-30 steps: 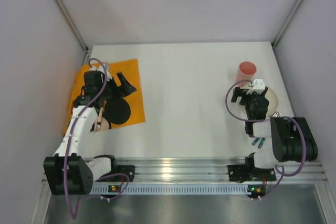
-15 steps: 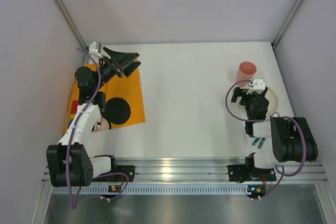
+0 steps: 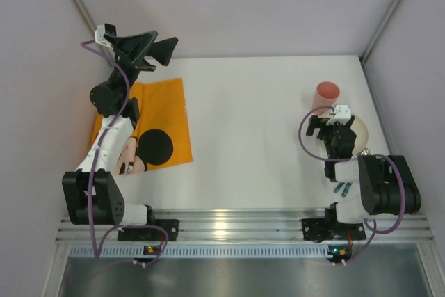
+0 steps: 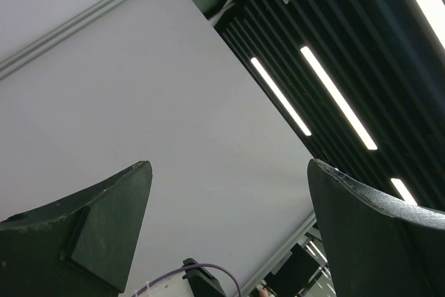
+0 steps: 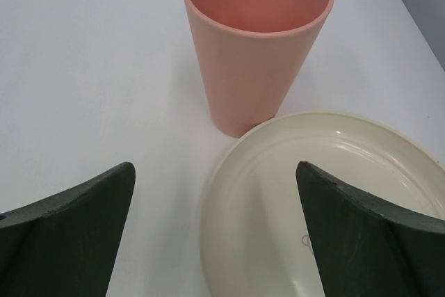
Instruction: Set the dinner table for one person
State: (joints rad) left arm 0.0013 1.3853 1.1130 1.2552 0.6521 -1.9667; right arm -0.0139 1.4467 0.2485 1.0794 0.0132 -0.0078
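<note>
The white dinner table fills the top view. An orange Mickey Mouse placemat lies flat at its left. My left gripper is open and empty, raised high above the table's back left corner; its wrist view shows mostly wall and ceiling. A pink cup stands upright at the right, touching a cream plate. My right gripper is open and empty, low over the plate's left rim, just short of the cup.
Teal-handled cutlery lies near the right arm's base, mostly hidden. Grey walls close in the table at the left, back and right. An aluminium rail runs along the near edge.
My left arm has lifted off the placemat and swung up and back toward the far left corner, gripper open. The placemat lies uncovered. The right arm has not moved.
</note>
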